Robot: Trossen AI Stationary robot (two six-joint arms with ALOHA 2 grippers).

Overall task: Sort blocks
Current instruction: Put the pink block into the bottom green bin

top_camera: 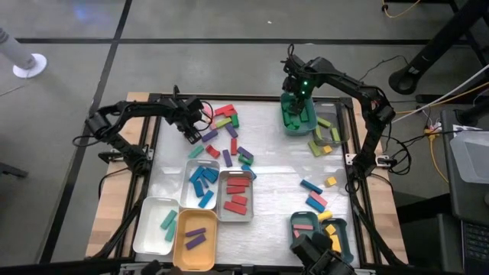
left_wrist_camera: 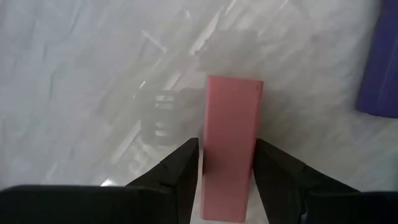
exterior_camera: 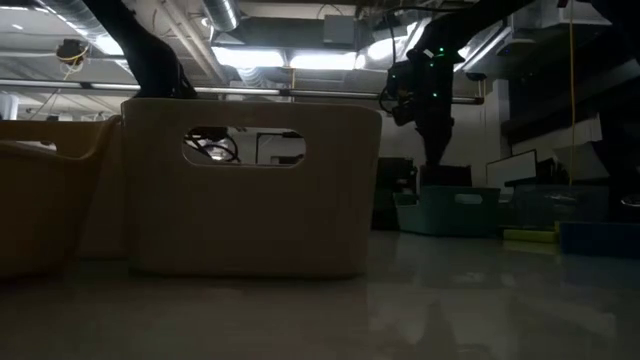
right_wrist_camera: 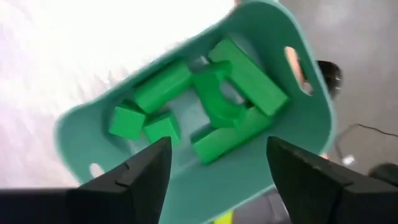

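My left gripper [top_camera: 191,127] sits upper left of centre in the high view, at the edge of the loose pile [top_camera: 225,137], and its wrist view shows the fingers [left_wrist_camera: 180,168] clamped on either side of a pink block [left_wrist_camera: 229,149] that runs out ahead of them over the white table [left_wrist_camera: 74,74], with a purple block [left_wrist_camera: 380,68] near at the right edge. My right gripper [top_camera: 296,98] hangs over the teal bin [right_wrist_camera: 81,134] at upper centre right, fingers spread wide and holding nothing, the green blocks [right_wrist_camera: 214,102] heaped inside directly below. More blocks lie scattered mid-table, and the blue tray [top_camera: 200,183], red tray [top_camera: 237,195], white tray [top_camera: 157,225] and orange tray [top_camera: 195,241] wait lower left. Risks, as I judge them: I hold the pink block near one end, so the long free end could pivot and slip out on the lift. It could also clip the purple block as I swing away. And if I pull the right gripper off low, a finger may catch the bin's rim and drag it.
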